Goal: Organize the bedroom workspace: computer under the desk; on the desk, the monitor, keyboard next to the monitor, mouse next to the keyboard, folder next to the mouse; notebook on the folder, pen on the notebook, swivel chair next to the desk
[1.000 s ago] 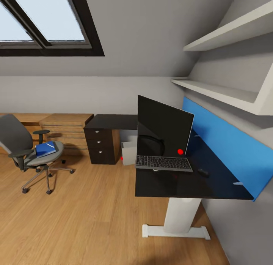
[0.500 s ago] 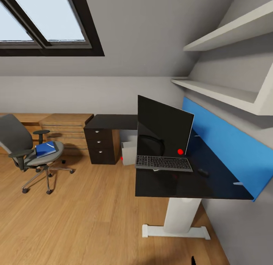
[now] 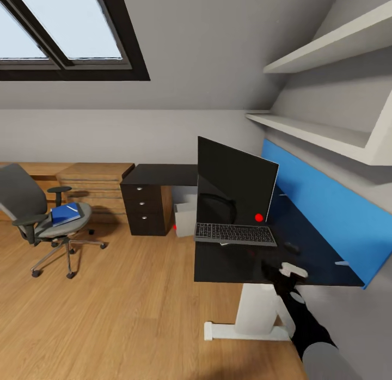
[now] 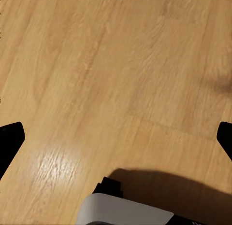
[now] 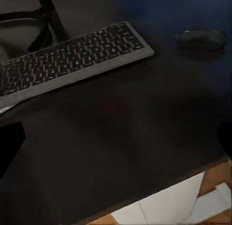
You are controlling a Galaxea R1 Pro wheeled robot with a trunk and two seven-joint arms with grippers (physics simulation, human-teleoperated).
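Looking from the head view, the glossy black desk (image 3: 305, 271) carries the large dark flat monitor (image 3: 237, 181), with the slim grey keyboard (image 3: 235, 234) touching its foot and the small black mouse (image 3: 292, 247) just beside the keyboard's far end. The white computer tower (image 3: 185, 216) stands under the desk behind the monitor. Well apart from the desk, the grey swivel chair (image 3: 38, 211) holds the blue folder (image 3: 66, 213) on its seat; notebook and pen are too small to tell apart there. The right gripper (image 3: 287, 275) rises at the desk's near edge; I cannot tell its spread from here.

From the left wrist view, the left gripper (image 4: 116, 138) hangs over bare wooden floor (image 4: 121, 65), its dark fingertips (image 4: 9, 138) spread wide and holding nothing.

From the right wrist view, the right gripper's tips sit at the picture's sides, wide apart and empty, above the desk top in front of the keyboard, with the mouse further off by the blue back panel (image 5: 193, 12).

A careless sweep of that arm could shove the keyboard or mouse, or clip the desk's front edge. Bare desk lies beyond the mouse for the folder stack, and open floor between chair and desk leaves room to drive.
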